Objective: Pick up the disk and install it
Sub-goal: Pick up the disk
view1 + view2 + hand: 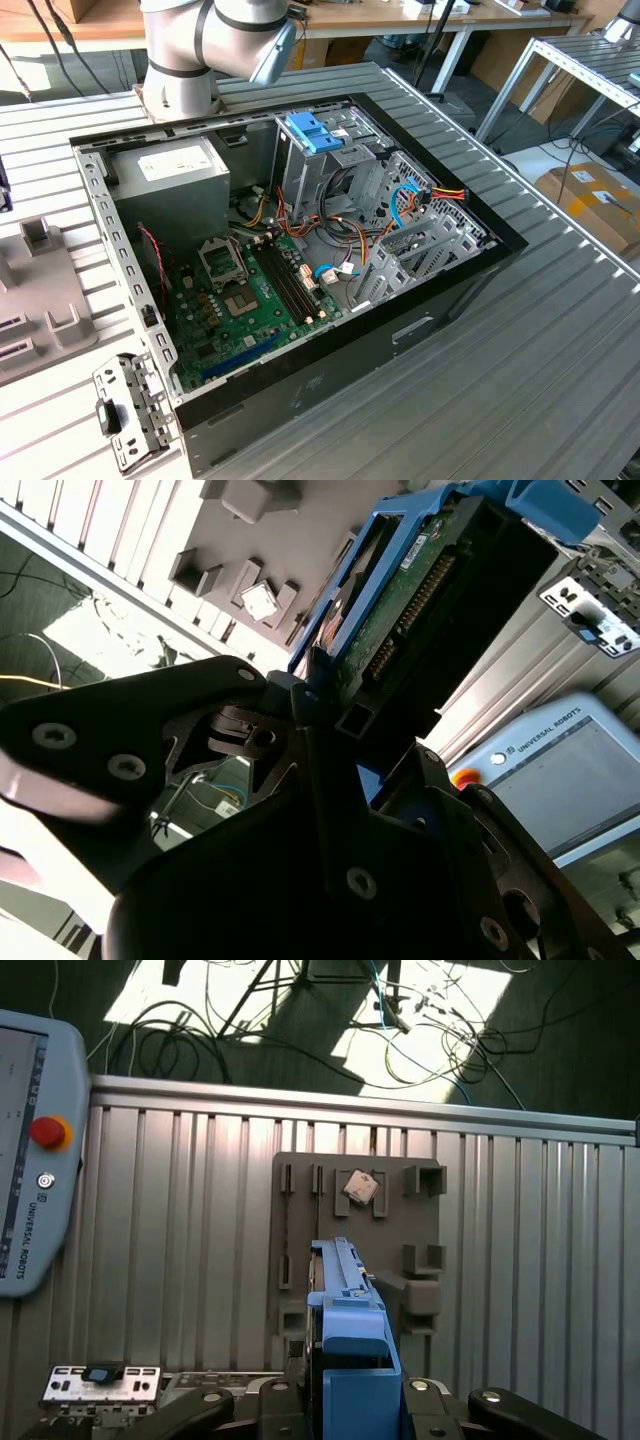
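Black gripper (pixel 318 712) is clamped on one end of the disk (pixel 430 585), which hangs clear of the grey fixture (pixel 300 1195) and ribbed table (pixel 180 1240). Risk: so narrow an end grip may let the disk pivot or slip, misaligning it.

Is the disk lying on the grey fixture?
No: in the first wrist view the gripper holds the disk in its jaws, raised above the fixture.

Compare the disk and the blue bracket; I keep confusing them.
The disk is clamped in the gripper, outside the computer case; the blue bracket sits inside it. The disk has a dark body and circuit board; the blue bracket is all plastic. Both show blue plastic.
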Robot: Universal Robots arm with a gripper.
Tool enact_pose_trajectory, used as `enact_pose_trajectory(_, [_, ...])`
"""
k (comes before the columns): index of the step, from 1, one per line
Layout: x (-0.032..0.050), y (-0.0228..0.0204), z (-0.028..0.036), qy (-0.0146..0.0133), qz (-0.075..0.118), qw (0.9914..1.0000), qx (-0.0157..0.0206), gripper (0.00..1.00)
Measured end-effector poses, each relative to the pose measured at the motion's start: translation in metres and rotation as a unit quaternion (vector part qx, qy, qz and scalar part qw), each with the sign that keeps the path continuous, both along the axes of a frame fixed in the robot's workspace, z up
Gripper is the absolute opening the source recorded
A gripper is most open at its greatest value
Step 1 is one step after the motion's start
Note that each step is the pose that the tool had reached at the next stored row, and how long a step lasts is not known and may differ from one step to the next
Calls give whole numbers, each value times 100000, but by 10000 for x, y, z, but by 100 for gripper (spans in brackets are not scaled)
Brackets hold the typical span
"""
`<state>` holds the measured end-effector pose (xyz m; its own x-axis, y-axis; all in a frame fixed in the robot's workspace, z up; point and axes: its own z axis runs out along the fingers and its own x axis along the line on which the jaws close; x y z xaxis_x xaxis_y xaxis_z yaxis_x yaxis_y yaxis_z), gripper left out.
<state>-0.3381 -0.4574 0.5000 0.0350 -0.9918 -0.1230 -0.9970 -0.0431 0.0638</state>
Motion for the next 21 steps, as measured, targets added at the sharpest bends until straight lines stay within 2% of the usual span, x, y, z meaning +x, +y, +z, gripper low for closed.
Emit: enact_pose_trajectory(21, [218,-9,-3,-5,-1,100000,1,36])
